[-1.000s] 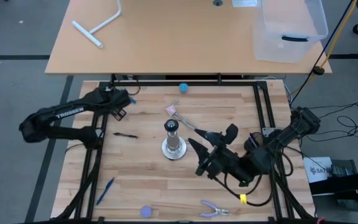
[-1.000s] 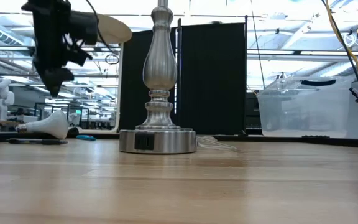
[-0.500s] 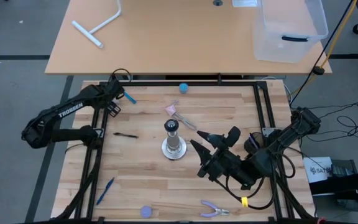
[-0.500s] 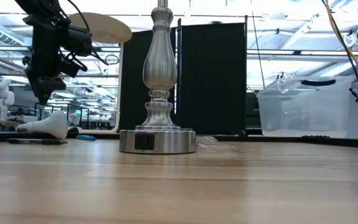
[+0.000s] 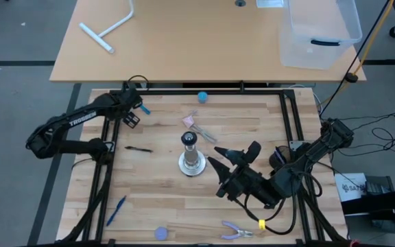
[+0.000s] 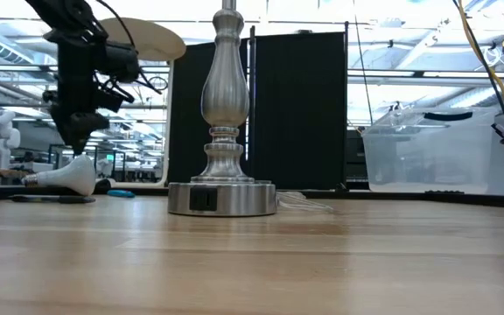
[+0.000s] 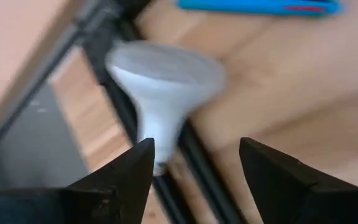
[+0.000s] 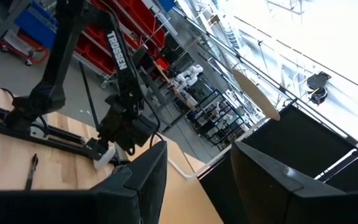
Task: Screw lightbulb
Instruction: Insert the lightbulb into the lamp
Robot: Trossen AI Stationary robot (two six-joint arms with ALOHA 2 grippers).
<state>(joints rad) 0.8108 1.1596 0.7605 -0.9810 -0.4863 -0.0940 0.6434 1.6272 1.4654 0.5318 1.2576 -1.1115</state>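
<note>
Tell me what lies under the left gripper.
Under the left gripper, between its open fingers, lies the white lightbulb on its side, across the black frame rail at the wooden table edge. Its screw neck is partly covered.

Legible markings: "TROSSEN" in white capitals along the left arm (image 5: 82, 120), readable in the high view and again, running lengthwise, in the right wrist view. A white box (image 5: 352, 184) on the floor beside the table's right edge carries dark lettering beginning "SAT"; the remainder is cut off. Nothing else can be read.
</note>
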